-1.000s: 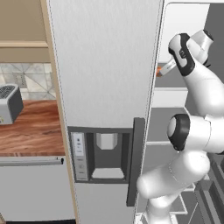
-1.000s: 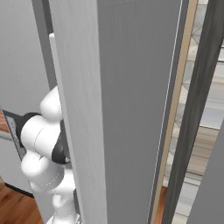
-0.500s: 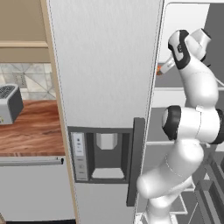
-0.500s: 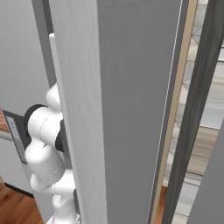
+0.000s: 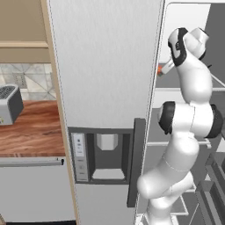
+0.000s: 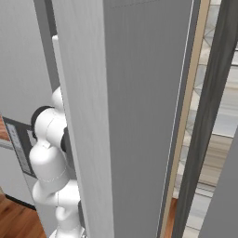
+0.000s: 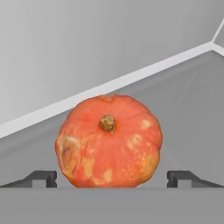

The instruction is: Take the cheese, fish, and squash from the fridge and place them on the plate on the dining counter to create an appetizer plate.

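Left base view gives you, from the left, a grey toaster (image 5: 9, 103) on a reddish-brown wood bench (image 5: 33, 132), then the tall pale grey fridge (image 5: 105, 66) with its dark dispenser panel (image 5: 103, 156) and dark vertical handle (image 5: 136, 162), then the white arm reaching into the open compartment. Hand view puts the round orange-red squash (image 7: 109, 141) with a brown stem right before you on a pale grey shelf (image 7: 192, 118), sitting between the spread fingertips (image 7: 41, 177) of the hand (image 7: 111, 179), which is released and grasps nothing.
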{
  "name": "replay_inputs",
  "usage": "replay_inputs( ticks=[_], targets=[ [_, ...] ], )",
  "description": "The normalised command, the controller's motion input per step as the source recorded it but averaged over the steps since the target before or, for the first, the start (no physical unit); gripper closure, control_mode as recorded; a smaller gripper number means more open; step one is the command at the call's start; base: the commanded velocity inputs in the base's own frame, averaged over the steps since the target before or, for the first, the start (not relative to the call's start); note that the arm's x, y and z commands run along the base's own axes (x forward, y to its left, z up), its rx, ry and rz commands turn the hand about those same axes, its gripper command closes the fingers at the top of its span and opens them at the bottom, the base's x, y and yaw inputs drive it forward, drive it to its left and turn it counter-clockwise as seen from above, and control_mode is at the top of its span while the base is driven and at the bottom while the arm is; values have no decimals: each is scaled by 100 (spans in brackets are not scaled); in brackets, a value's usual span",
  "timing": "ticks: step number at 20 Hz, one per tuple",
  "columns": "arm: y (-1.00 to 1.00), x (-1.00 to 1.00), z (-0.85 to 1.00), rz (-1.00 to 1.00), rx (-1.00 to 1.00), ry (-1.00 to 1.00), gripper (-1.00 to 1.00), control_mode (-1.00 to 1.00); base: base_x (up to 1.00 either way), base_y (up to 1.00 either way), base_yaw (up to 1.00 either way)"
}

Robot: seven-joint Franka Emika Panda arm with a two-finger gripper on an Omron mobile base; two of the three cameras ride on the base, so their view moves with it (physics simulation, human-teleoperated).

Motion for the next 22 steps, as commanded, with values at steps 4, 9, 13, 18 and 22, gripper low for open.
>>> replay_inputs(
  ticks=[4, 9, 13, 18, 22],
  targets=[
    [9, 1, -16, 5, 0, 2, -100, -100, 0, 0, 0],
    [6, 7, -1, 6, 0, 0, -100, -100, 0, 0, 0],
    [5, 3, 0, 5, 0, 0, -100, -100, 0, 0, 0],
    [13, 0, 0, 4, -1, 0, -100, -100, 0, 0, 0],
    [16, 0, 0, 3, -2, 0, -100, -100, 0, 0, 0]
  ],
)
